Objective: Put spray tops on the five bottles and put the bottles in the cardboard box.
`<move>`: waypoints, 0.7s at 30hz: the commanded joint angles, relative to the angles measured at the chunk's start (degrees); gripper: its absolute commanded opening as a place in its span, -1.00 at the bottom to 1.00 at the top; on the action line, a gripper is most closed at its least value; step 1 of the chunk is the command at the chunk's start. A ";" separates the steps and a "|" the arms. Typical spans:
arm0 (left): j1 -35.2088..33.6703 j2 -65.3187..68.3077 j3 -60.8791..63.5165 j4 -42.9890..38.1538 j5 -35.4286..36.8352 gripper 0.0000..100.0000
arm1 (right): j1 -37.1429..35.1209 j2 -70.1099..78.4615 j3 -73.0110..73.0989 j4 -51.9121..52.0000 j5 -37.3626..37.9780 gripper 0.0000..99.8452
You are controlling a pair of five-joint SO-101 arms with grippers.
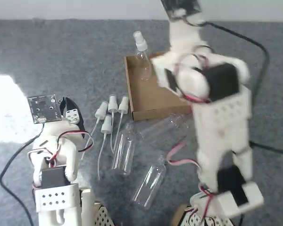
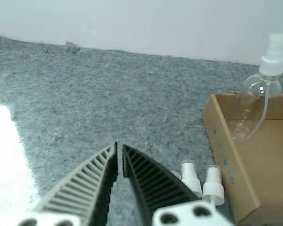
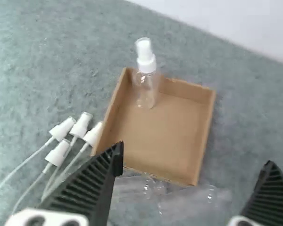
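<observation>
1. The right end effector [image 3: 193, 155] hangs with its jaws spread wide, nothing between them. It sits right above what look like two bare bottles [image 3: 146, 188] lying on their sides.
2. Those bottles lie just beside the near wall of the cardboard box [image 3: 170, 136], which sits toward the far edge of the tabletop [image 1: 61, 56].
3. One capped bottle [image 1: 142, 61] stands upright in the box's far left corner, so that makes one home and four to go.
4. Four spray tops [image 1: 111, 110] cluster just off the box's near left corner, with their thin tubes trailing toward the tabletop's near edge.
5. Two more open-necked bottles [image 1: 124, 148] lie on their sides nearer that edge, well apart from the box.
6. The left end effector [image 2: 119, 151] sits low beside the spray tops, on the side away from the box, with its jaws pressed together on nothing.
7. The step looks like a pick-up of one bare bottle. The clean way is straight down, straddling a single body across its width and not both at once.
8. A soft close at mid-body should work best, since round clear plastic will likely roll or squirt out, and the neck must stay free for a top.
9. The risk is a jaw clipping the box wall or nudging the neighbouring bottle away.
</observation>
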 commanded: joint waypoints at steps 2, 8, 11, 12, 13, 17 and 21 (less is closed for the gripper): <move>-0.62 0.70 -0.84 2.81 -3.08 -0.98 | 9.36 -16.84 13.89 2.33 3.34 -0.23; 1.23 0.79 -0.66 8.88 -5.71 -0.97 | 17.27 -25.63 41.32 -1.01 3.16 -0.20; 2.81 0.79 -0.13 9.49 -5.80 -0.97 | 17.89 -25.54 55.38 -9.36 2.81 -0.08; 2.81 0.70 0.40 9.41 -5.80 -0.97 | 17.98 -25.54 59.87 -12.09 2.81 -0.05; 2.73 0.70 1.10 9.14 -5.80 -0.97 | 18.51 -25.71 63.65 -14.20 2.81 -0.05; 2.81 0.35 3.47 8.97 -5.98 -0.97 | 20.53 -25.80 72.44 -22.73 -2.29 -0.05; 2.73 0.35 3.56 8.97 -5.98 -0.97 | 20.62 -25.54 76.75 -29.93 -10.37 -0.05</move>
